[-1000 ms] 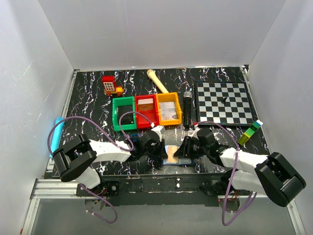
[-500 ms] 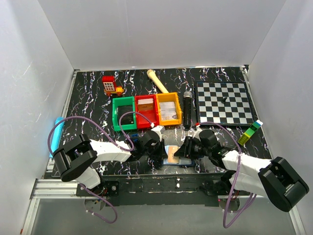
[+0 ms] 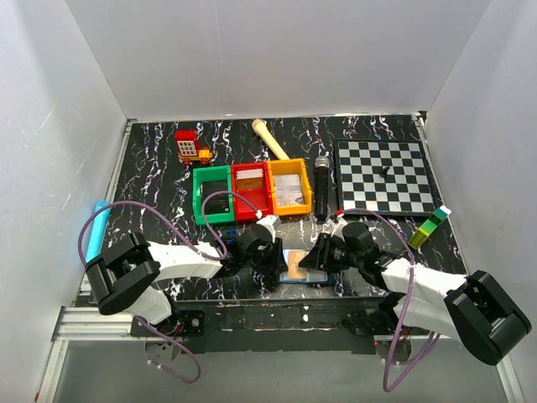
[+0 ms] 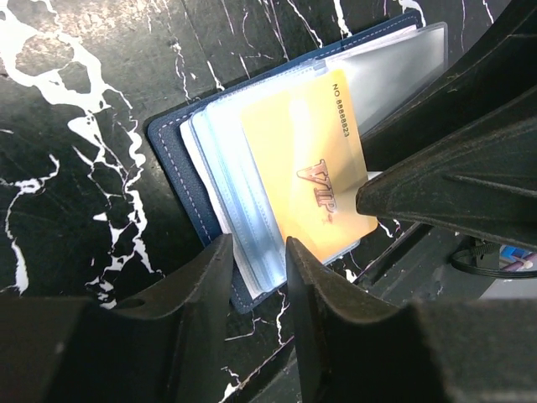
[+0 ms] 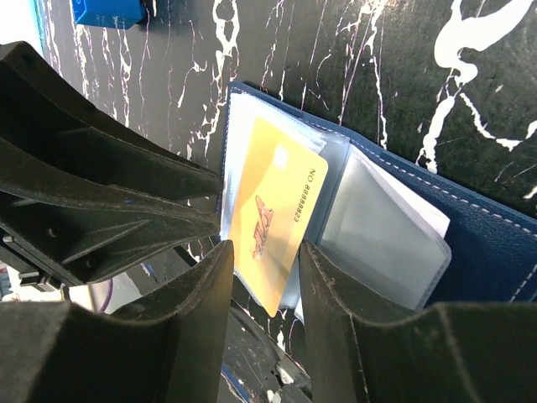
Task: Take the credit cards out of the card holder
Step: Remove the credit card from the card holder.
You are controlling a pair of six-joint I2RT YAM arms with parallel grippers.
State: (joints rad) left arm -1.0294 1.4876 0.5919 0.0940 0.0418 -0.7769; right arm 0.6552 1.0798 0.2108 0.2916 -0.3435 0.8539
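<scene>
The navy card holder (image 3: 304, 274) lies open near the table's front edge, its clear sleeves fanned out (image 4: 172, 159) (image 5: 495, 243). One yellow credit card (image 4: 310, 159) (image 5: 273, 218) (image 3: 294, 266) marked VIP sticks halfway out of a sleeve. My left gripper (image 3: 278, 262) (image 4: 258, 252) is open just over the holder's near corner, and the sleeve edges show in its gap. My right gripper (image 3: 315, 260) (image 5: 264, 260) faces it from the other side, jaws apart. The card's free corner lies between its fingers; I cannot tell whether they touch it.
Green (image 3: 212, 195), red (image 3: 250, 191) and orange (image 3: 289, 186) bins stand just behind the holder, with a black microphone (image 3: 322, 186) and a chessboard (image 3: 386, 176) to the right. A small blue brick (image 3: 231, 233) (image 5: 109, 10) lies beside the left arm. The table's front edge is close.
My left gripper's jaws have spread apart, and its arm has shifted slightly. The right gripper stays about where it was, at the same width.
</scene>
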